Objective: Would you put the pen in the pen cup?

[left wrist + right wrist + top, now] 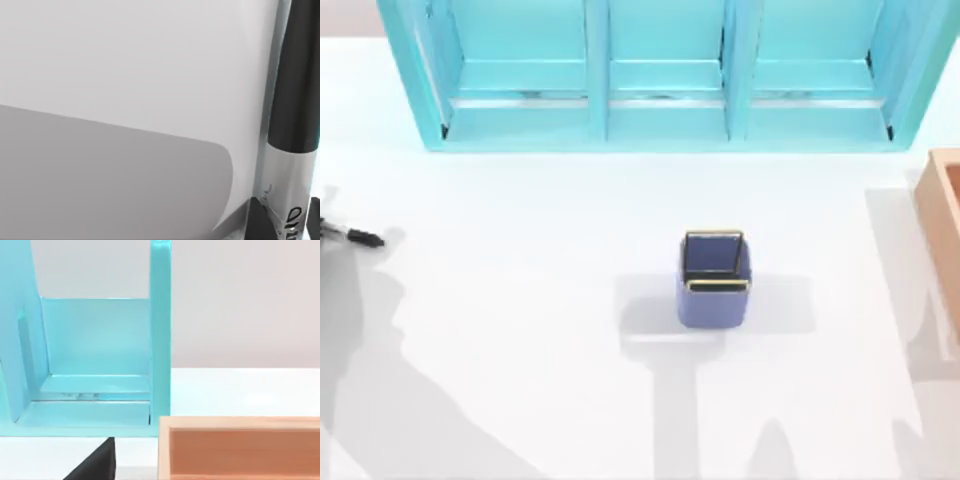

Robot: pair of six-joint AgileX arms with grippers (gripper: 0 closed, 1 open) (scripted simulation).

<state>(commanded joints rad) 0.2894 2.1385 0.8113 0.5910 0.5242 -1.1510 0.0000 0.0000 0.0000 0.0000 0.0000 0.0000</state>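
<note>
The pen [355,236] pokes into the top view at the far left edge, silvery with a black end pointing right. Up close in the left wrist view, the pen [295,100] runs straight out from my left gripper [285,222], whose dark fingers [256,220] sit against both sides of the silvery barrel, shut on it. The pen cup [715,280], blue-purple with a thin gold rim and a dark inside, stands upright near the table's middle, well to the right of the pen. A dark part of my right gripper [95,465] shows off the table's right side, near the wooden box.
A large turquoise shelf unit [665,75] spans the back of the table. An orange-brown wooden box [942,215] sits at the right edge, and its rim [240,422] lies just in front of the shelf's end. White table [520,330] lies between pen and cup.
</note>
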